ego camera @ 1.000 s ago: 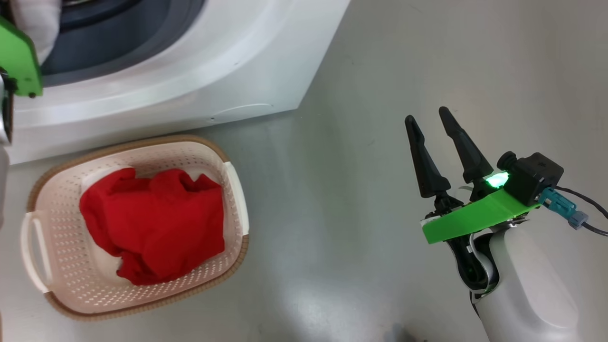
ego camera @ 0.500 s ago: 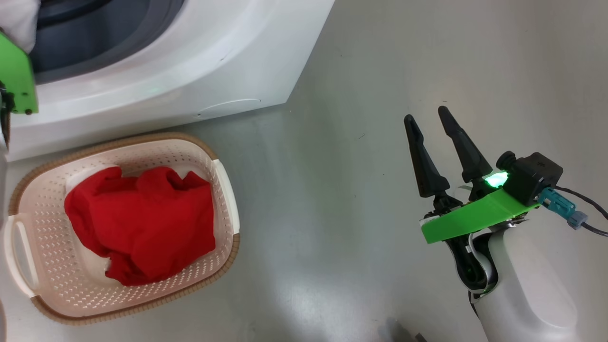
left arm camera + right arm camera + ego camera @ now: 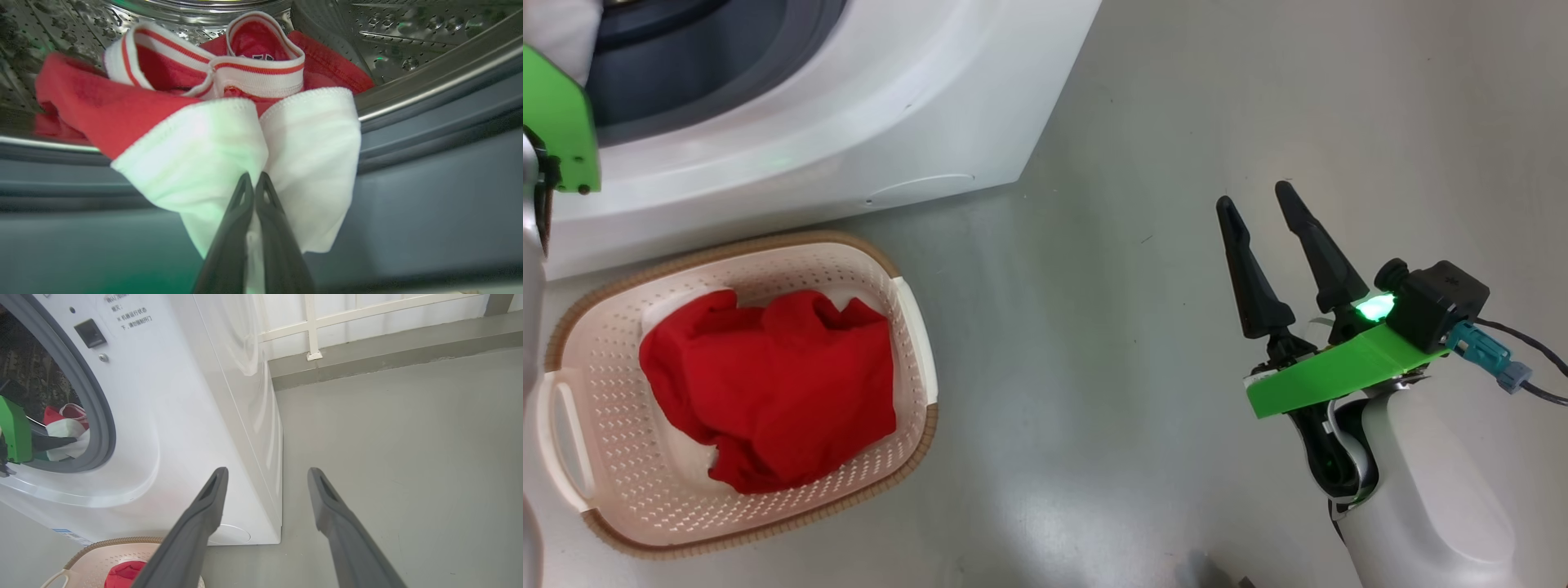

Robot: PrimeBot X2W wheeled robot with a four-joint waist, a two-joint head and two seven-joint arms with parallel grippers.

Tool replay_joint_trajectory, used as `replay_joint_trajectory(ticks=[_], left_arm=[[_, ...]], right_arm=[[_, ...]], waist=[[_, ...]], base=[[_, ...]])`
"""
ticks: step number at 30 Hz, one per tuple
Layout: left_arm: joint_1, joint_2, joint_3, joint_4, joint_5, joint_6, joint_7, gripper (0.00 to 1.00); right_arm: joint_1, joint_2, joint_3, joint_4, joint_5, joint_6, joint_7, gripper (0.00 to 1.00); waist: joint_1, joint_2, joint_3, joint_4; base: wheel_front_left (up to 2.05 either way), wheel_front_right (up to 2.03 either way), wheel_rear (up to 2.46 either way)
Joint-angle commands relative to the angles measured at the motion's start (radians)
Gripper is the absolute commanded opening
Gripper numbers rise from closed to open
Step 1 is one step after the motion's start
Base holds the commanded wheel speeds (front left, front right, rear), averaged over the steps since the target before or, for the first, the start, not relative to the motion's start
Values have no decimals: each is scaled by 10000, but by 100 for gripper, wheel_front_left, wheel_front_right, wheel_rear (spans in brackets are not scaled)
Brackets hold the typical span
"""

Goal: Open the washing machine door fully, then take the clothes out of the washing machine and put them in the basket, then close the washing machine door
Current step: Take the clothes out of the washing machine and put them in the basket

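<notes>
At lower right of the head view, the right gripper (image 3: 1254, 196) has two long tapered black fingers (image 3: 1254, 286) on a bright green plate (image 3: 1327, 374), beside a glowing green light (image 3: 1377, 309) and a black camera block (image 3: 1441, 306) (teal plug (image 3: 1480, 347), dark cable (image 3: 1543, 371) trailing); the forearm (image 3: 1429, 506) is glossy white. A second green plate (image 3: 560, 122), dark-screwed, shows upper left.

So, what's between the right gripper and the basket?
Bare grey floor lies between the right gripper and the basket; the head view shows it.

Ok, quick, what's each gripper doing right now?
Left gripper: closed on the white part of a garment in the washing machine.
Right gripper: open, holding nothing.
</notes>
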Motion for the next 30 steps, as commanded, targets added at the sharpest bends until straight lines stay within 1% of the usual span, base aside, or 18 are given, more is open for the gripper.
replay_joint_trajectory(ticks=[1, 6, 7, 13, 18, 26, 30], left_arm=[[-169, 384, -87, -176, 107, -90, -276, 0], [-24, 149, -217, -233, 90, -256, -938, 0], [-24, 149, -217, -233, 90, -256, -938, 0], [298, -253, -95, -340, -218, -352, -1783, 0], [639, -459, 3, -473, -470, -542, -2534, 0], [1703, -789, 392, -976, -1122, -885, -3599, 0], [2464, -888, 448, -1548, -1239, -864, -3814, 0]], right_arm=[[13, 62, 156, -203, -49, 16, -48, 100], [75, 24, 78, -177, -86, 16, -48, 100], [75, 24, 78, -177, -86, 16, -48, 100], [147, -77, 72, -138, -84, 16, -48, 100], [249, -198, 75, -79, -85, 16, -48, 100], [523, -424, 168, 153, -10, 16, -48, 100], [705, -538, 209, 250, 56, 16, -48, 100]], waist=[[0, 0, -28, 10], [0, 0, -205, 145], [0, 0, -205, 145], [0, 0, -517, 422], [0, 0, -866, 680], [0, 0, -1769, 1068], [0, 0, -2246, 1251]], base=[[0, 0, 0], [0, 0, 0], [0, 0, 0], [0, 0, 0], [0, 0, 0], [0, 0, 0], [0, 0, 0]])
